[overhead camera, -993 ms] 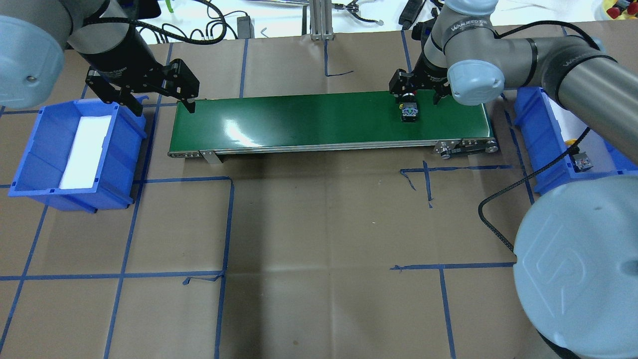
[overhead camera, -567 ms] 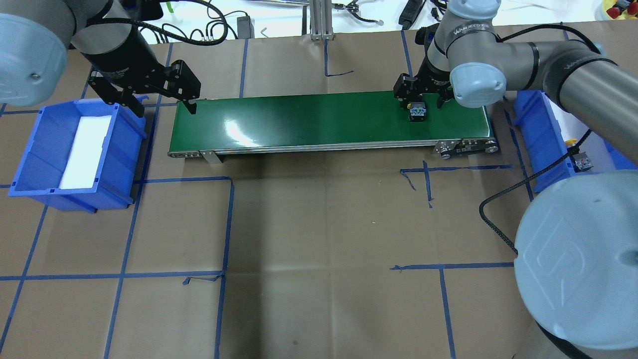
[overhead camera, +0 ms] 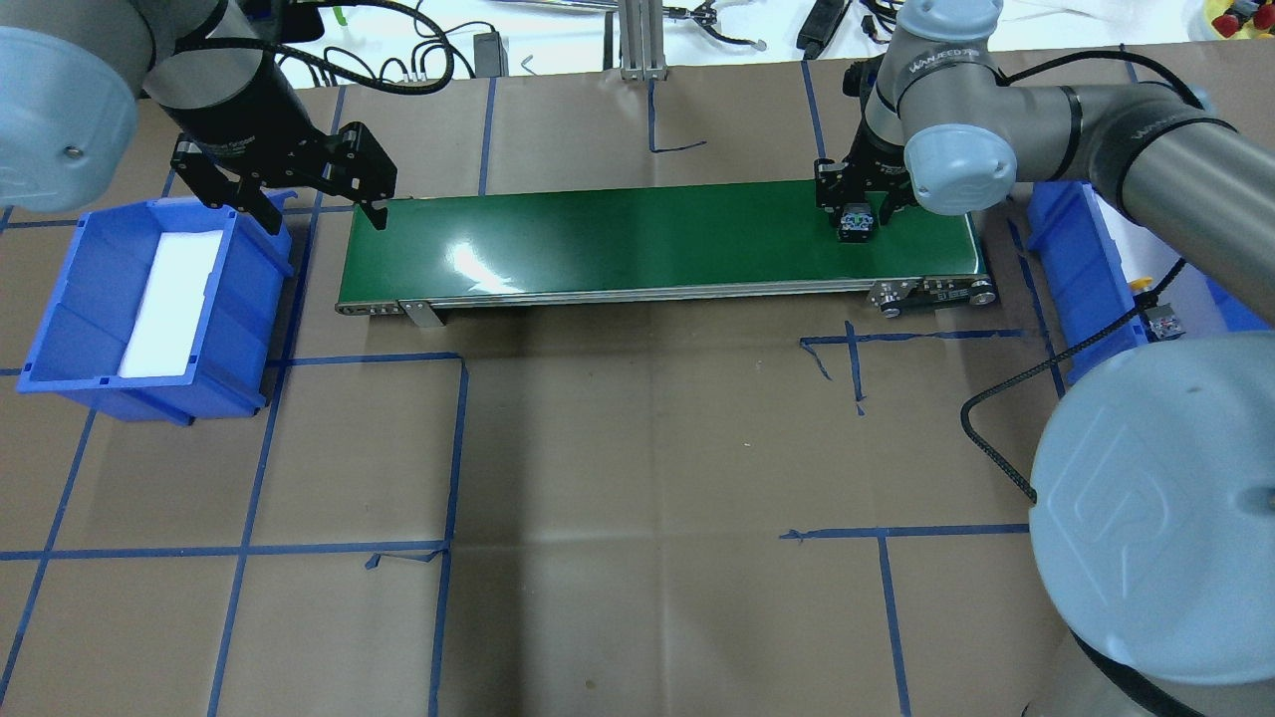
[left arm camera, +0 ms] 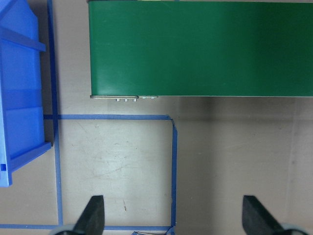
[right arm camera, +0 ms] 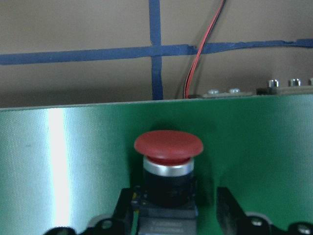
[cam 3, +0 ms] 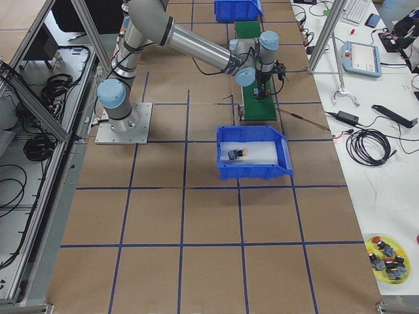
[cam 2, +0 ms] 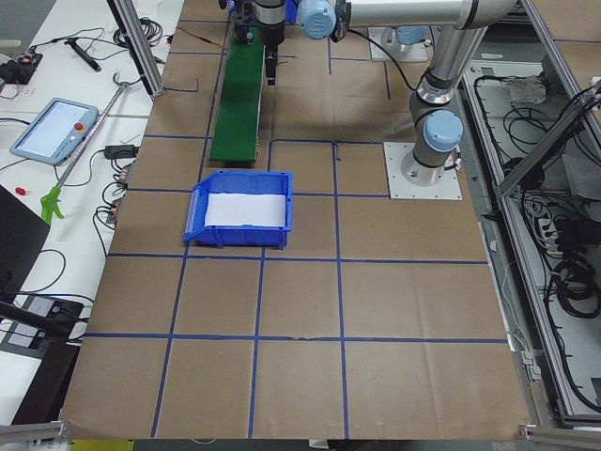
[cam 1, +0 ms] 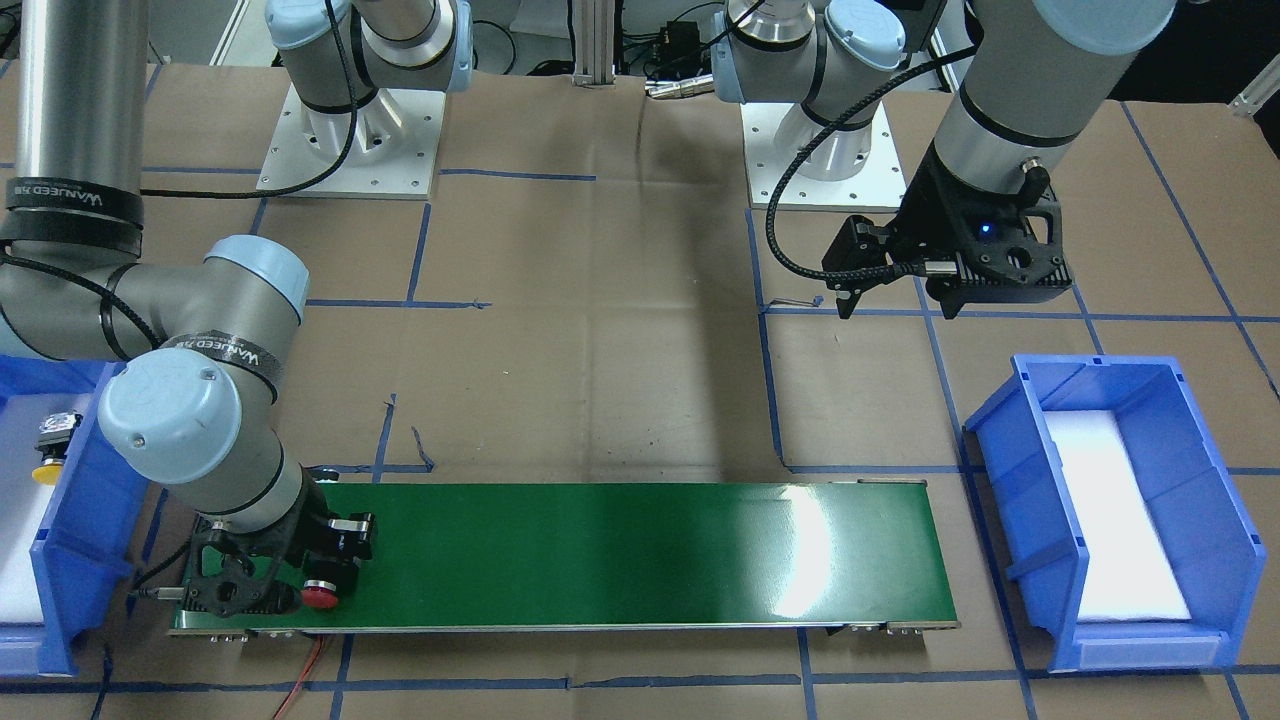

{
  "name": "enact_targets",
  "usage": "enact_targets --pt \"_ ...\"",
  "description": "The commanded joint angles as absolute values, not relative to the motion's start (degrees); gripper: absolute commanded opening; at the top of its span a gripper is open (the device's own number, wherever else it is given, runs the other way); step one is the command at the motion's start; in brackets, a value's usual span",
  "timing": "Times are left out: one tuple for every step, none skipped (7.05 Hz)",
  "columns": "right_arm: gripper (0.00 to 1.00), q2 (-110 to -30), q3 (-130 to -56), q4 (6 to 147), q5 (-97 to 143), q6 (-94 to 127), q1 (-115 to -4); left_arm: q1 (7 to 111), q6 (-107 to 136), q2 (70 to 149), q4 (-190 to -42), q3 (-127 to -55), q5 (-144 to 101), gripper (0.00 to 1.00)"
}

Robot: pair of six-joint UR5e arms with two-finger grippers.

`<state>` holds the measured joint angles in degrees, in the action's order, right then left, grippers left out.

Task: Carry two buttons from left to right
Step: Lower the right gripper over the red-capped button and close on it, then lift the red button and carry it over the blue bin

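Observation:
The red button (right arm camera: 168, 147) lies on its side on the green conveyor belt (overhead camera: 637, 239) near its right end, and also shows in the overhead view (overhead camera: 855, 221) and the front view (cam 1: 320, 595). My right gripper (overhead camera: 857, 204) is open and straddles the button's black body, with a gap showing on one side (right arm camera: 178, 215). The yellow button (cam 3: 236, 154) lies in the right blue bin (overhead camera: 1071, 269), seen from the front too (cam 1: 48, 455). My left gripper (overhead camera: 324, 209) is open and empty above the table by the belt's left end (left arm camera: 173, 220).
The left blue bin (overhead camera: 60, 299) holds only a white foam pad and stands left of the belt. A red and black wire (right arm camera: 203, 58) runs off the belt's far right corner. Blue tape lines cross the brown paper table.
The red button has travelled right along the belt. My right gripper has followed it and now sits closer around it. The left arm has barely moved.

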<state>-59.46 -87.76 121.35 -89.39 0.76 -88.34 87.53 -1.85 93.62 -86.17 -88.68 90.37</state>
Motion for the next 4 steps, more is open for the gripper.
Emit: enact_targets --pt "0.06 -59.76 -87.19 116.13 -89.39 0.62 -88.24 87.54 -1.76 93.52 -86.13 -88.68 90.18 1.0" --pt "0.03 -60.37 -86.4 114.36 -89.65 0.44 -87.55 87.54 -1.76 93.43 -86.13 -88.77 90.18 1.0" --pt "0.02 -61.69 -84.4 110.78 -89.65 -0.6 -85.89 87.54 -1.67 93.43 -86.13 -88.77 90.09 1.0" --pt "0.02 -62.48 -82.55 108.31 -89.74 -5.31 -84.3 87.54 -1.67 93.43 -86.13 -88.68 90.09 1.0"
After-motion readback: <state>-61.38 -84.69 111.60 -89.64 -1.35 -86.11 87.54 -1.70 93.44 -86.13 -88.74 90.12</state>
